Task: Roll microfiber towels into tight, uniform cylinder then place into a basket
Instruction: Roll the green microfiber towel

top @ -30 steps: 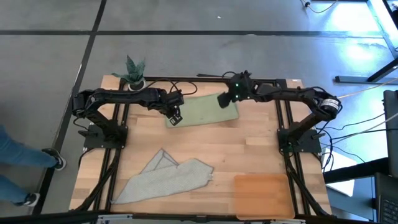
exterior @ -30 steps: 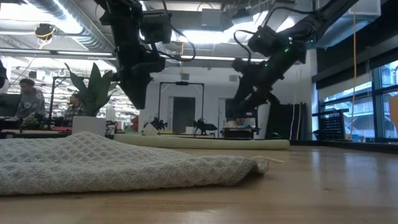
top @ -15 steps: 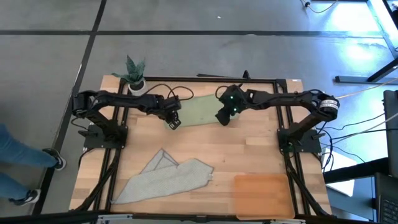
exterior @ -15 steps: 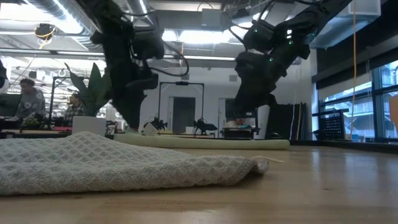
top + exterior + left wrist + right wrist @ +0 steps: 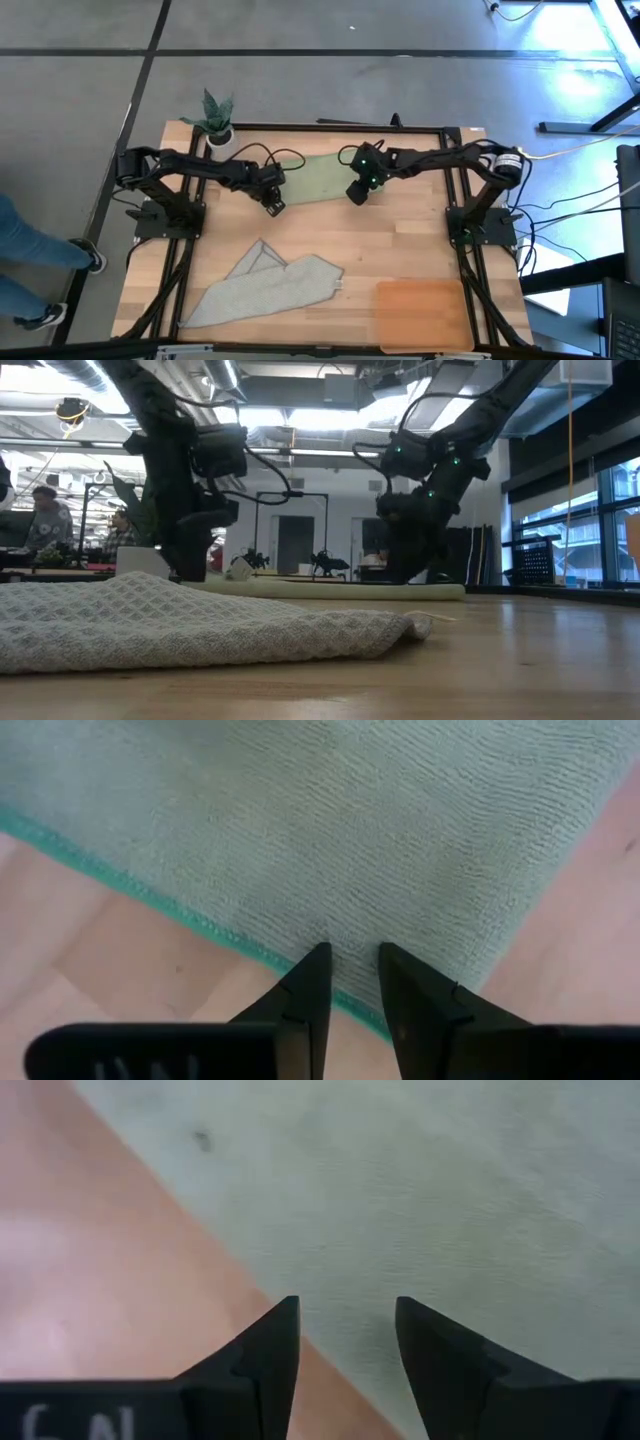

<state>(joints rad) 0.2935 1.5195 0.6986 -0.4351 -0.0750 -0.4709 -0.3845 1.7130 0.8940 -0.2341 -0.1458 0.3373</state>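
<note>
A pale green towel (image 5: 318, 177) lies flat on the table's far middle; the low view shows it as a thin strip (image 5: 330, 589). My left gripper (image 5: 272, 203) stands low over its near left corner, fingers a little apart astride the darker green hem (image 5: 200, 920). My right gripper (image 5: 357, 193) is open over the towel's near right edge (image 5: 300, 1330), pointing steeply down. The grey towel (image 5: 268, 285) lies crumpled at the near left, resting on the table. The orange-brown basket (image 5: 422, 312) sits at the near right. My left gripper (image 5: 350, 958) has its fingertips (image 5: 318, 965) right at the green towel's near hem, coming from above; I cannot tell whether they touch it. My right gripper (image 5: 345, 1312) has its fingertips (image 5: 285, 1320) over the towel's near edge; I cannot tell whether they touch either.
A small potted plant (image 5: 215, 118) stands at the far left corner. Dark frame rails (image 5: 455, 200) run along both sides of the table. Bare wood (image 5: 400, 240) lies between the green towel and the basket. People show in the room beyond (image 5: 45, 510).
Both grippers have come down onto the green towel's near edge. The left has sunk and shifted a little toward the near left. The right has swung toward the near edge and tipped more steeply down. The towel has stayed flat in place.
</note>
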